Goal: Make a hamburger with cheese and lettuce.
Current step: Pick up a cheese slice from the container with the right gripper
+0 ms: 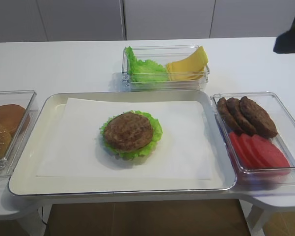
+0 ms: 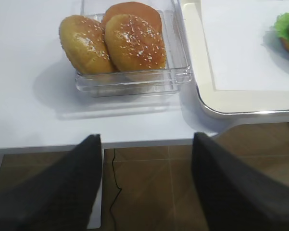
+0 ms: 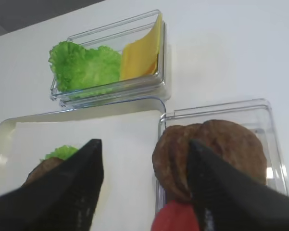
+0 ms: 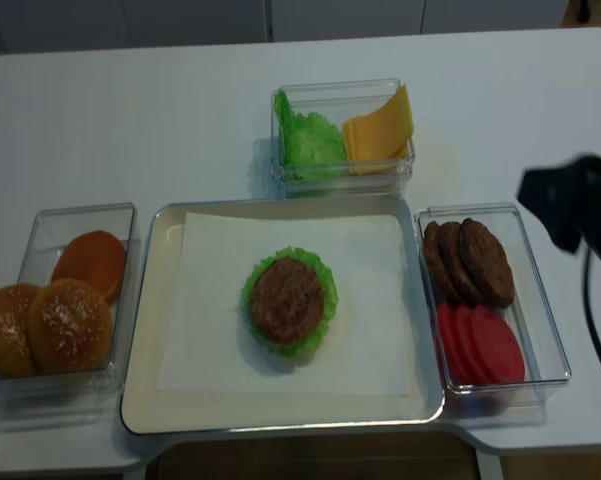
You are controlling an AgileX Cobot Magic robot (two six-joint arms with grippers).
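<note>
The hamburger [image 1: 129, 132] is a brown patty on a ruffled green lettuce leaf [image 1: 156, 129], in the middle of the paper-lined tray [image 1: 48, 106]; it also shows in the overhead view [image 4: 287, 299]. No single cheese slice lies apart. Only the pile of yellow slices [image 1: 188, 65] shows, leaning in the back container beside loose lettuce [image 1: 143, 68]. My right gripper [image 3: 144, 142] is open and empty, hovering over the patty container. It is a dark shape at the right [image 4: 570, 205]. My left gripper [image 2: 146, 137] is open and empty, off the table's front edge near the buns.
A clear container with three buns [image 2: 120, 43] stands left of the tray. A clear container with dark patties [image 1: 248, 115] and red tomato slices [image 1: 259, 151] stands right of it. The back container [image 4: 345, 180] sits behind the tray.
</note>
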